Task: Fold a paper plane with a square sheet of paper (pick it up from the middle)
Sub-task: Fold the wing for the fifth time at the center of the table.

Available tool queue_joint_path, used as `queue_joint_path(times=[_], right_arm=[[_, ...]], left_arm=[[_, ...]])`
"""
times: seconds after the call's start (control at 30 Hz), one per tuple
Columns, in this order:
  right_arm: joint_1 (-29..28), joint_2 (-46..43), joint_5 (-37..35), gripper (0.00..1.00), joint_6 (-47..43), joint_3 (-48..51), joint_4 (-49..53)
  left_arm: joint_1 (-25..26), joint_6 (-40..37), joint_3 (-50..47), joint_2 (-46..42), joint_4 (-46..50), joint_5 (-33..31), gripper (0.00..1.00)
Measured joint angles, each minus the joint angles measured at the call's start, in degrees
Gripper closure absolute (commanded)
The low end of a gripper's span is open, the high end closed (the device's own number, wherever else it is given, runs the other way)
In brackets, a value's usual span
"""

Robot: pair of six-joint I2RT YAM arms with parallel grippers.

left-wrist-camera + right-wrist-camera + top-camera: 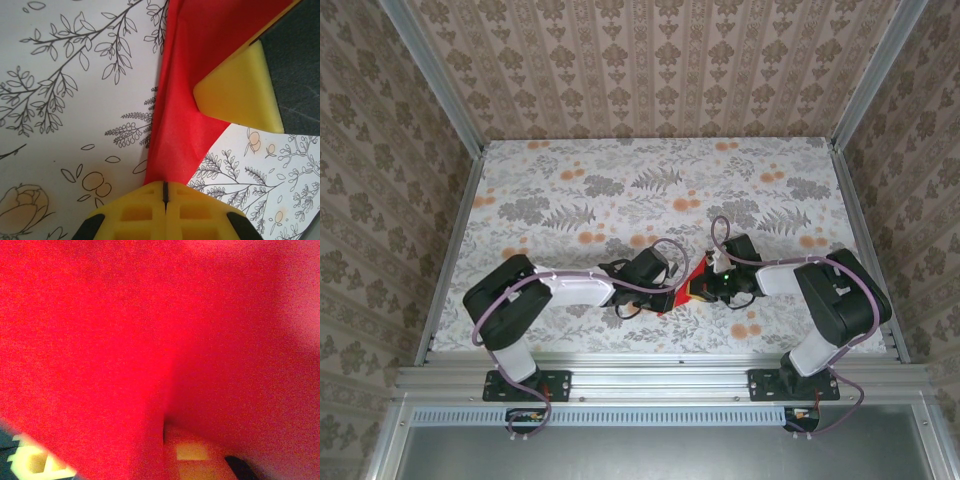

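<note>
- The wallpapered walls (660, 60) shut me in on three sides: left, back and right.
- The table (620, 180), under a cloth printed with grey leaves and orange flowers, gives me open room toward its far edge and both far corners.
- Metal rails (450, 250) run along the table's sides, and the near edge sits right at my bases.
- My left arm (520, 300) and right arm (830, 290) bend inward and meet close to the near edge, about mid-table, each crowding the other's path.
- The red sheet of paper (692, 282) is held between them, creased and partly folded. From my right wrist it is a close red blur (150, 315), so its edges are hard to trace.
- My left gripper (165, 192) has its jaws pressed together on a lower corner of the sheet, which rises out of the seam.
- My right gripper (708, 288) is clamped on the sheet too. One of its yellow fingers (240, 95) lies against the paper just ahead of my left gripper, and the pinch itself is veiled by red.
</note>
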State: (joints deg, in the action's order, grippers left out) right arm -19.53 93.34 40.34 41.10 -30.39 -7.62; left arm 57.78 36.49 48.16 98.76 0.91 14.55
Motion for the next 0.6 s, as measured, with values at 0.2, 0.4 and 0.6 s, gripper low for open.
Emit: queue_joint_path(times=[0.2,0.4,0.6], right_arm=[[0.0,0.0,-0.1,1.00,0.0,0.0,0.0],[0.0,-0.5,-0.8,1.00,0.2,0.1,0.0],[0.0,-1.7,-3.0,0.92,1.1,0.1,0.8]], left_arm=[[0.3,0.4,0.0,0.3,-0.6,0.2,1.00],[0.7,0.6,0.9,1.2,-0.2,0.0,1.00],[2.2,-0.1,4.0,3.2,2.0,-2.0,1.00]])
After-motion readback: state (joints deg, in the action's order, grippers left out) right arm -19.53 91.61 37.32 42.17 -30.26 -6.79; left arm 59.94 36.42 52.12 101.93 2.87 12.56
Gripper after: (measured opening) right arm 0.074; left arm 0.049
